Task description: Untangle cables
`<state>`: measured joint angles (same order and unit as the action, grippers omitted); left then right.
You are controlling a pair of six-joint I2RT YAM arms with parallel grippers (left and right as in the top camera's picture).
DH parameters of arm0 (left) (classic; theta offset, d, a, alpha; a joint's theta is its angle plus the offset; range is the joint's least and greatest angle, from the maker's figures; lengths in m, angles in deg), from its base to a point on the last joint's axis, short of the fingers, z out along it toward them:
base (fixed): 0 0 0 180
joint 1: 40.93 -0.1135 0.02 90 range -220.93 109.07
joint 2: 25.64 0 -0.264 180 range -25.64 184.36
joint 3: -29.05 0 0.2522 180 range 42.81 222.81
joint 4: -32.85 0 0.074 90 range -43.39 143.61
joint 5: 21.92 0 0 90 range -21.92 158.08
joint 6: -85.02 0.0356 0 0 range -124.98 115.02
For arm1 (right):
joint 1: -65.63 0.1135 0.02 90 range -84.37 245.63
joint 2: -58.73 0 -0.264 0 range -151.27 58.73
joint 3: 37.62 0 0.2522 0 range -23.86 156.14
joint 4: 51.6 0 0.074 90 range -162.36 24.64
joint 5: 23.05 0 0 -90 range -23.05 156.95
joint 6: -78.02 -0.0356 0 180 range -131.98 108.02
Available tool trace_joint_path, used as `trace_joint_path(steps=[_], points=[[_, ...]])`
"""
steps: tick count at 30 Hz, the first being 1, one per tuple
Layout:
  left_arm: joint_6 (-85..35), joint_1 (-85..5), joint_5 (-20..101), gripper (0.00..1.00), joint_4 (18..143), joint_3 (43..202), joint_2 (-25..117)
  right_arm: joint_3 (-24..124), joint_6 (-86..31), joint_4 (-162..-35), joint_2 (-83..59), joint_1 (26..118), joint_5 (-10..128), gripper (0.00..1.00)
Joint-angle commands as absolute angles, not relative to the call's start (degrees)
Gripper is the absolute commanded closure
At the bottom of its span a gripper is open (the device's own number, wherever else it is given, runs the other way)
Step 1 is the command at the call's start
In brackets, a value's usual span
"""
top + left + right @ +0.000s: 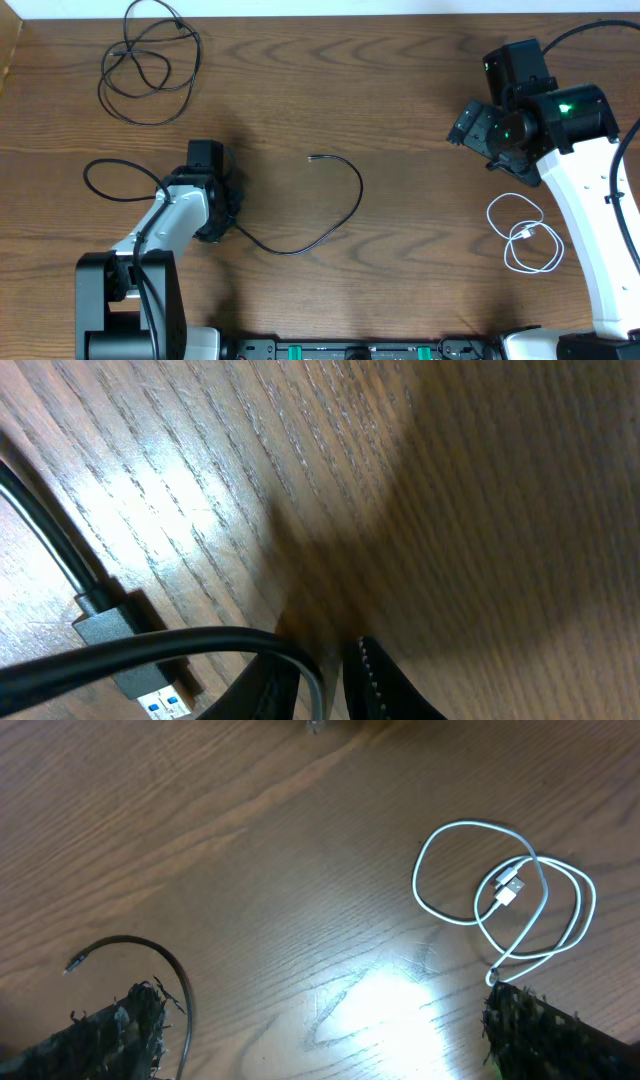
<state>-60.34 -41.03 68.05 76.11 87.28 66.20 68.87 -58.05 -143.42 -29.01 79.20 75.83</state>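
The long black cable (292, 252) lies slack across the desk (400, 80). It runs from a loop on the outer side of the left hand (320, 660) to a bare tip well off toward the desk's middle. It passes between that hand's fingers (385, 680), which stand only narrowly apart; I cannot tell whether they pinch it. Just beside the left hand a black USB plug (105, 622) rests flat on the wood. A second black cable (148, 68) sits in loose overlapping coils well beyond the left hand, apart from the first. The white cable (522, 234), shorter, lies in small loops far across the desk from the left hand. The right hand (320, 1040), on that same far side, has its fingers spread wide and holds nothing.
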Motion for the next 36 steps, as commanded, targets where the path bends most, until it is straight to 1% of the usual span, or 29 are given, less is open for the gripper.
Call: trace_joint_path(steps=[1,4,5,6,8,11,14,18,22,27,29,36], points=[[-59.9,-40.9,67.3,0.78,76.2,84.0,68.7,69.0,-58.2,-143.4,-29.1,79.0,76.4,0.01],[-59.9,-40.9,67.3,0.79,76.2,84.0,68.7,69.0,-58.2,-143.4,-29.1,79.0,76.4,0.01],[-59.9,-40.9,67.3,0.81,76.2,84.0,68.7,69.0,-58.2,-143.4,-29.1,79.0,76.4,0.01],[-59.9,-40.9,67.5,0.90,76.2,84.0,68.7,69.0,-58.2,-143.4,-29.1,79.0,76.4,0.01],[-59.9,-40.9,67.9,0.92,76.1,84.0,68.7,69.0,-58.2,-143.4,-29.1,79.0,76.4,0.01],[-57.6,-40.9,67.9,0.92,75.4,84.2,68.6,69.0,-58.2,-143.4,-29.1,79.0,76.4,0.01],[-52.3,-40.9,67.6,0.93,75.5,85.5,68.2,69.0,-58.2,-143.4,-29.1,79.0,76.4,0.01],[-46.7,-40.9,67.1,0.93,78.8,89.9,65.5,69.0,-58.2,-143.4,-29.1,79.0,76.4,0.01],[-43.3,-40.9,67.0,0.92,84.7,97.9,58.7,69.0,-58.2,-143.4,-29.1,79.0,76.4,0.01],[-42.5,-40.9,67.0,0.93,87.3,105.8,48.6,69.0,-58.2,-143.4,-29.1,79.0,76.4,0.01],[-42.5,-40.9,67.0,0.92,86.7,107.4,43.2,69.0,-58.2,-143.4,-29.1,79.0,76.4,0.01],[-42.5,-40.9,67.0,0.93,80.9,107.6,32.2,69.0,-58.2,-143.4,-29.1,79.0,76.4,0.01]])
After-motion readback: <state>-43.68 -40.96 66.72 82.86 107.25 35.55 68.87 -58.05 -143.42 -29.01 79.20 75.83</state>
